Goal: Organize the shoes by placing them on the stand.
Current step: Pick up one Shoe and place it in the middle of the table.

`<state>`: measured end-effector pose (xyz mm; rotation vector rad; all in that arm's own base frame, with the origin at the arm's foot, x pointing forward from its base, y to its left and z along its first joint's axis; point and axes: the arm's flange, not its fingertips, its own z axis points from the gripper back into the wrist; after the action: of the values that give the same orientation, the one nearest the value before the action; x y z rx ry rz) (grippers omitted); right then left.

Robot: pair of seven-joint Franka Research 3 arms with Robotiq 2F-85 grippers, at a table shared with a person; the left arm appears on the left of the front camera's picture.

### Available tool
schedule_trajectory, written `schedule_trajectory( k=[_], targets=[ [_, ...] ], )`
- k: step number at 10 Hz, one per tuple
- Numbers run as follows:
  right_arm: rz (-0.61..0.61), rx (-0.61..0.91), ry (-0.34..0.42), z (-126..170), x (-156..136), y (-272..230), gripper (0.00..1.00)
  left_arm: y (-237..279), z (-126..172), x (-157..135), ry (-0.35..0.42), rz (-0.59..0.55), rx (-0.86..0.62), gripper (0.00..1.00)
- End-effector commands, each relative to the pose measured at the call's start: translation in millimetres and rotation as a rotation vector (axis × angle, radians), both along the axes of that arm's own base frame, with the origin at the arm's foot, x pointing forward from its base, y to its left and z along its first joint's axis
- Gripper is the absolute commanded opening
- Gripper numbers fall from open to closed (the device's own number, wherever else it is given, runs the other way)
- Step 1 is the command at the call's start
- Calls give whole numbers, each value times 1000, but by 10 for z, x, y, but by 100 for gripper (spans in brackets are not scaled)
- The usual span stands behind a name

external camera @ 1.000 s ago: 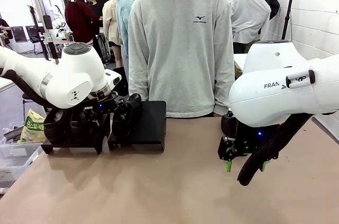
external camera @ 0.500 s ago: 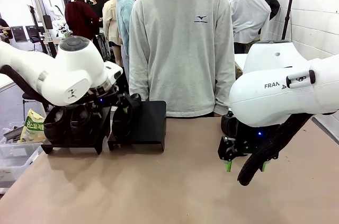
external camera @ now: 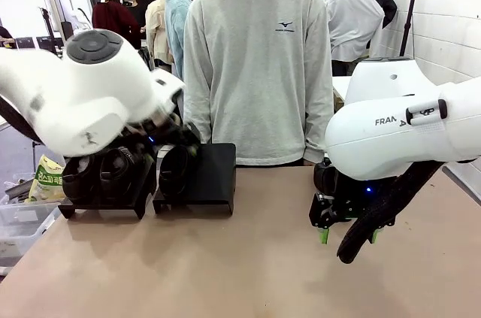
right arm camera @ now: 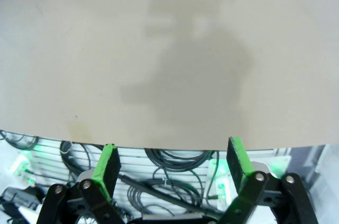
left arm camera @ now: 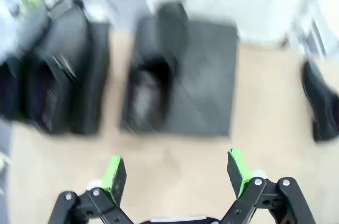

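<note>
The left pincer (left arm camera: 177, 173) hung wide and empty, a shoe (left arm camera: 151, 78) on the stand (left arm camera: 204, 75) straight ahead of its fingertips. The right pincer (right arm camera: 172, 173), equally wide, faced bare table (right arm camera: 159, 49). Backing off straight and high would best avoid knocking that shoe.

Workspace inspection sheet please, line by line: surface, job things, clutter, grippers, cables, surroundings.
Surface: tan table, bare in the middle.
Job's things: two black stands side by side; left stand holds shoes; right stand holds one shoe on its left part; a black shoe on the table.
Clutter: none on the table.
Grippers: left gripper open, empty, above the table near the stands; right gripper open, empty, near the table edge.
Cables: black cables below the table edge.
Surroundings: person in grey sweatshirt at the far side.
</note>
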<state>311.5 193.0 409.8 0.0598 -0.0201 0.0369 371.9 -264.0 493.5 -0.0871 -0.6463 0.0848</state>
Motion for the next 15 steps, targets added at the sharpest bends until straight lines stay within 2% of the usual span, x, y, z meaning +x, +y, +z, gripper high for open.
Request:
schedule_trajectory(
  k=[1, 2, 4, 6, 7, 8, 9, 10, 11, 12, 13, 15],
  targets=[
    [5, 9, 8, 6, 4, -2, 100, -264, -105, -374, 339, -138, -98, 100],
    [5, 9, 8, 6, 4, -2, 100, -410, -265, -480, 407, -182, -106, 100],
    [5, 9, 8, 6, 4, -2, 100, -461, -543, -598, 492, -138, -157, 100],
    [5, 9, 8, 6, 4, -2, 100, -377, -500, -644, 421, -92, -158, 100],
    [0, 0, 0, 0, 1, 0, 100, -618, -642, -690, 495, -151, -164, 100],
    [40, -95, -65, 189, -89, 146, 100, -618, -642, -690, 495, -151, -164, 100],
    [26, -138, -98, 342, 117, 200, 100, -618, -642, -690, 495, -151, -164, 100],
    [53, -141, -99, 453, 448, 183, 100, -618, -642, -690, 495, -151, -164, 100],
    [40, -160, -176, 598, 747, 154, 100, -618, -642, -690, 495, -151, -164, 100],
    [24, -174, -219, 704, 1015, 168, 100, -618, -642, -690, 495, -151, -164, 100],
    [25, -180, -223, 729, 1292, 183, 100, -618, -642, -690, 495, -151, -164, 100],
    [78, -118, -183, 498, 1879, 119, 100, -618, -642, -690, 495, -151, -164, 100]
  ],
)
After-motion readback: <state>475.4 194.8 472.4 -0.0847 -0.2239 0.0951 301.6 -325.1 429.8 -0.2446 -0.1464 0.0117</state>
